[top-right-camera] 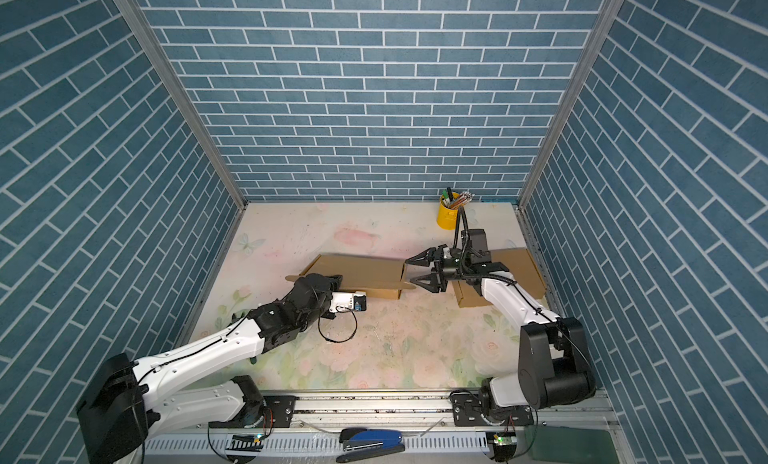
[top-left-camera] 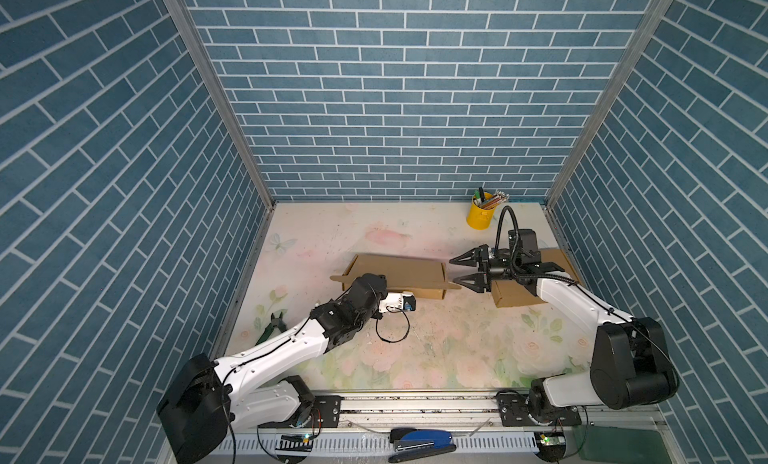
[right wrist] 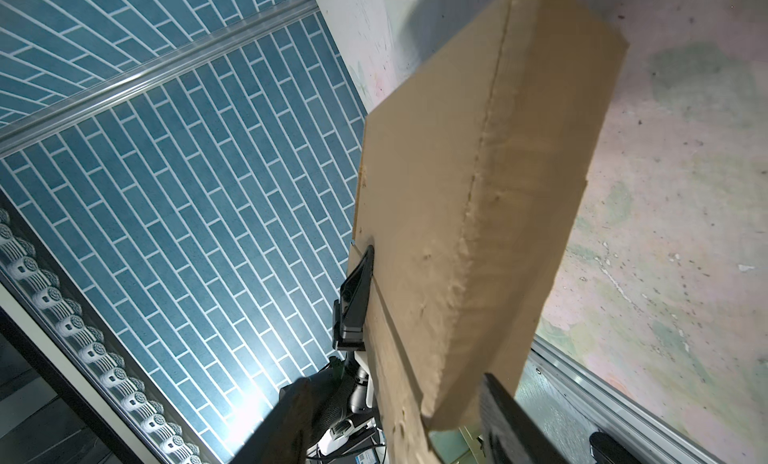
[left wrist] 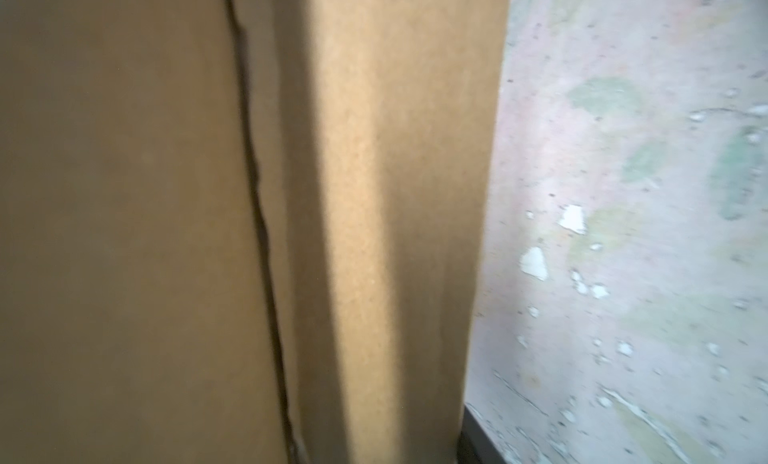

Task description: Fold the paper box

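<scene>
shaping the paper box (top-left-camera: pixel 399 270), half-formed, central on the table (top-left-camera: pixel 436 341), seems the current step; right gripper (top-left-camera: pixel 454 270) released, jaws wide about its end panel (right wrist: pixel 478 233); left gripper (right wrist: pixel 365 266) against its side, grip i cannot tell; next calls for pinching that panel, folding it inward.

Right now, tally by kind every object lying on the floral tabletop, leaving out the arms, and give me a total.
Cardboard boxes: 2
Yellow pen cup: 1
Green-handled pliers: 1
Total: 4
</scene>
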Tool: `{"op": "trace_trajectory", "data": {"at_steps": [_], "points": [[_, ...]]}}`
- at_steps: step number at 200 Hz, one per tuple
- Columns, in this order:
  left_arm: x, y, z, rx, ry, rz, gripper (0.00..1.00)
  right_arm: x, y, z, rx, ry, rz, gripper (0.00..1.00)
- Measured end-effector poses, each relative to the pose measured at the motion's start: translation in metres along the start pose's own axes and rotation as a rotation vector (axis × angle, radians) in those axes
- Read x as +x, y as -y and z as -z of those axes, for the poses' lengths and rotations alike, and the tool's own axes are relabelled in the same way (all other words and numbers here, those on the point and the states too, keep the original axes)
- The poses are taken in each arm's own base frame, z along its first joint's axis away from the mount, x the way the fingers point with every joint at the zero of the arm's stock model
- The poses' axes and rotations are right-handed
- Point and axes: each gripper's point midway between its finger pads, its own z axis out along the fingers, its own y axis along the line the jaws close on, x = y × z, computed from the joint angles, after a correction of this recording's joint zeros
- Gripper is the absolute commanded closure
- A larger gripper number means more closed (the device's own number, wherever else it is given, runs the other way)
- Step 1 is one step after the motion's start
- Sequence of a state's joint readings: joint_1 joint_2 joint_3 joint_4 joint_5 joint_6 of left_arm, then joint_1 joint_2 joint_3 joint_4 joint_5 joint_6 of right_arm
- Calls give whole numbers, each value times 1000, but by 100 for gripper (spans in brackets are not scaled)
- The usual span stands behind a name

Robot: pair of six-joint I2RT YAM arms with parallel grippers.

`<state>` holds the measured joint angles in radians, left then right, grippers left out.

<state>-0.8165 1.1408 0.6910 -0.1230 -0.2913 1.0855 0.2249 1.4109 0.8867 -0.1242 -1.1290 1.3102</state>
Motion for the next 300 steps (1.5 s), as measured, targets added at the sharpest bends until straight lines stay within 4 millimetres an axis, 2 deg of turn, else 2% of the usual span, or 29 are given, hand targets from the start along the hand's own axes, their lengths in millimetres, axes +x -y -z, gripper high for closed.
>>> {"op": "trace_trajectory", "data": {"at_steps": [38, 66, 85, 109, 149, 177, 196, 217, 239, 270, 300], "points": [[-8, -16, 12, 73, -12, 64, 50, -18, 6, 26, 26, 102, 34, 37], [-18, -29, 22, 169, -8, 155, 50, -33, -1, 48, 95, 238, 190, 37], [-23, -30, 25, 262, -20, 215, 49, -28, -9, 58, 117, 300, 314, 37], [-28, -20, 25, 409, -57, 265, 48, -19, -18, 68, 123, 361, 463, 35], [-26, 4, 25, 639, -118, 331, 48, 4, -2, 75, 148, 398, 614, 29], [-26, 13, 17, 733, -141, 366, 49, 21, 14, 69, 162, 377, 671, 27], [-25, 18, 9, 776, -157, 378, 50, 31, 22, 57, 179, 334, 701, 27], [-25, 15, 4, 789, -159, 393, 49, 35, 25, 44, 199, 299, 726, 30], [-26, 13, 2, 795, -155, 398, 49, 31, 33, 28, 234, 264, 731, 35], [-26, 13, 1, 797, -154, 395, 49, 14, 45, 8, 306, 223, 692, 41], [-26, 13, 1, 796, -151, 391, 49, 4, 37, -4, 311, 224, 710, 45]]}}
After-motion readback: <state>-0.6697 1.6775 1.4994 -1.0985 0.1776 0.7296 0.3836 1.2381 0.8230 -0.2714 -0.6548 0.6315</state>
